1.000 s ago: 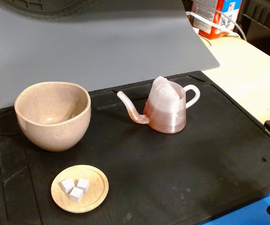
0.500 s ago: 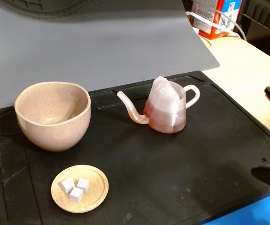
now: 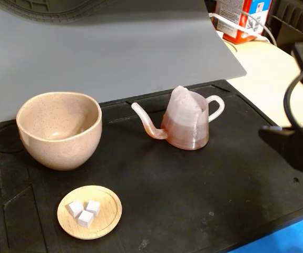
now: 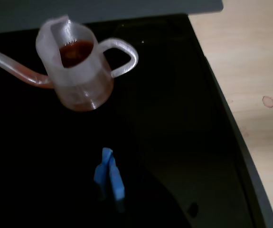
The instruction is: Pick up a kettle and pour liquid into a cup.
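The kettle [image 3: 185,124] stands upright in the middle of the black mat [image 3: 193,195], spout pointing left towards the cup [image 3: 59,129], loop handle to the right. In the wrist view the kettle [image 4: 77,71] is at upper left, with the reddish-amber liquid [image 4: 74,51] visible inside through its open top. My gripper [image 4: 108,173] is shut, its blue-tipped fingers [image 4: 118,185] together with nothing between them, well short of the handle. In the fixed view the gripper [image 3: 270,134] is a dark shape at the right edge, right of the kettle and not touching it.
A small wooden dish [image 3: 109,203] with three white cubes [image 3: 85,212] lies in front of the cup. A grey sheet [image 3: 104,47] rises behind the mat. Right of the mat is a pale wooden tabletop [image 3: 277,84], with a red and blue box [image 3: 241,16] at the back.
My arm has come into the fixed view from the right edge and moved up and leftwards towards the kettle. The kettle, cup and dish have not moved.
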`<state>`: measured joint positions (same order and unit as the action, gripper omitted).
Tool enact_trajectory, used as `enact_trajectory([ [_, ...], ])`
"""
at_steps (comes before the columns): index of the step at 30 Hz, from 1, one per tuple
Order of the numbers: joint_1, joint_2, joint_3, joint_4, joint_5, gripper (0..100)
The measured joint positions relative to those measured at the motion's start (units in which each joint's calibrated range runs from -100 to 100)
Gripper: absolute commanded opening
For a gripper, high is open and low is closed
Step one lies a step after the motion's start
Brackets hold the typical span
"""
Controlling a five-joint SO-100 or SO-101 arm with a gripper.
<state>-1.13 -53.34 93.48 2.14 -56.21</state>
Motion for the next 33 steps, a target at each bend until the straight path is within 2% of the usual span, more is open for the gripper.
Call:
enact_trajectory([
  [3,0.0,8.6,-7.1,-1.1,4.5,1],
  [6,0.0,18.0,-8.5,-11.3,8.1,1],
  [9,1.1,27.4,-8.8,-22.3,11.7,13],
  [10,2.3,28.8,-8.8,-23.6,12.4,14],
  [14,2.9,30.2,-12.4,-23.8,12.7,15],
  [17,2.8,33.7,-15.8,-23.9,16.5,15],
  [21,2.3,41.4,-23.8,-24.1,17.0,15],
  [24,1.4,43.6,-24.4,-24.2,17.0,20],
  [30,-0.6,43.8,-24.4,-24.2,17.0,20],
  [33,-0.6,44.8,-25.2,-24.2,18.8,20],
])
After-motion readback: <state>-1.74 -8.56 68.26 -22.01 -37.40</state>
